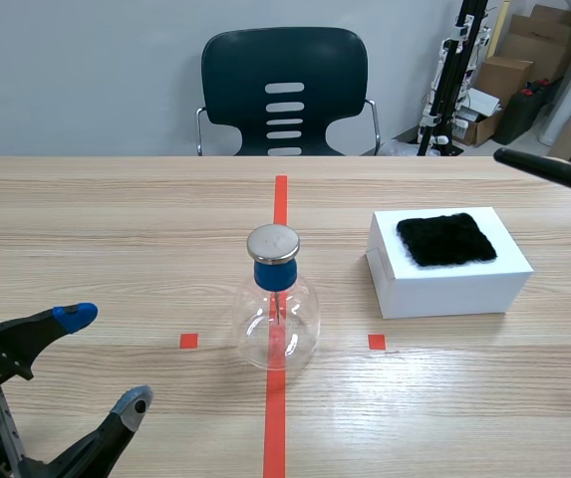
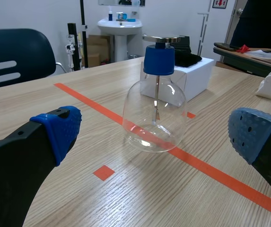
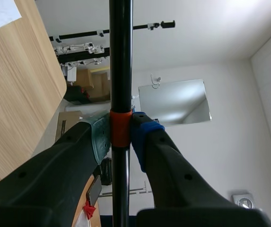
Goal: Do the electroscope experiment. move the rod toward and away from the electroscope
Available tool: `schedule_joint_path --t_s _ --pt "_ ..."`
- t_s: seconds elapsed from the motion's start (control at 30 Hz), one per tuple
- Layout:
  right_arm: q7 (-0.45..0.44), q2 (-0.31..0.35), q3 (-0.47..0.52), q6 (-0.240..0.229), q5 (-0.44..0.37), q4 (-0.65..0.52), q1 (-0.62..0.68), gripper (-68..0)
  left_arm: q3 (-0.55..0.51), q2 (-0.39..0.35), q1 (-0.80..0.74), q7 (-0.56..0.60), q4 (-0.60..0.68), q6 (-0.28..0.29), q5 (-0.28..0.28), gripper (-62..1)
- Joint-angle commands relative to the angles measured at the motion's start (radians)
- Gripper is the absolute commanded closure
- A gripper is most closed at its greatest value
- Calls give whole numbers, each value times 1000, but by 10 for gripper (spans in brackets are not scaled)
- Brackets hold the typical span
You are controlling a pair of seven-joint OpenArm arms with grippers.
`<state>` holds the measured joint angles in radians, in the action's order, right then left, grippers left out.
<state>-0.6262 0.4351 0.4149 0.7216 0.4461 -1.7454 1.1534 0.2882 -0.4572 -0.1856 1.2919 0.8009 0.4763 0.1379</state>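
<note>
Firstly, a pale wood-grain table (image 1: 116, 229) is filling the scene view, with an orange-red tape line running down its middle and two small tape squares lying to either side of that line. Behind the far edge a dark chair (image 1: 283, 90) is standing against a plain light wall; further right, a black stand (image 1: 459, 70) and stacked cardboard boxes (image 1: 524, 60) are occupying the corner. On the table, the electroscope (image 1: 276, 309), a clear glass flask with a blue stopper and a flat metal cap, is standing upright on the centre tape line, between the two squares. To its right, apart from it, a white box (image 1: 454, 284) is sitting with a black fuzzy cloth (image 1: 446, 239) lying on its top. Nothing is standing between the flask and the box. The left gripper (image 1: 104, 360) is hanging low at the near left, its fingers (image 1: 74, 317) spreading wide apart and holding nothing; in its wrist view the electroscope is showing ahead, between the two blue pads but well short of touching them. The right gripper (image 3: 121, 132) is clamping its fingers on the rod (image 3: 121, 56), a long black stick, pinching it at an orange-red band. In the scene view the rod is coming in from the right edge, above the far right of the table and well apart from the electroscope.
</note>
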Motion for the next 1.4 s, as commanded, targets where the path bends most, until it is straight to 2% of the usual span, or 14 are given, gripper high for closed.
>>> schedule_joint_path --t_s 0.0,0.73,1.07,1.27,1.37 --pt "4 7 19 61 -10 -8 -6 -4 -6 -9 3 17 20 6 -10 -623" --pt "15 10 25 61 -10 -8 -6 -4 -6 -9 3 17 20 6 -10 -623" --pt "49 11 25 61 -13 -8 -10 -4 -6 -9 3 17 20 6 -10 -623" --pt "87 15 24 61 34 -8 -70 -4 -6 -9 3 17 20 6 -10 -623" --pt "110 39 24 61 59 -16 -106 -4 -6 -9 3 18 20 6 -10 -623"
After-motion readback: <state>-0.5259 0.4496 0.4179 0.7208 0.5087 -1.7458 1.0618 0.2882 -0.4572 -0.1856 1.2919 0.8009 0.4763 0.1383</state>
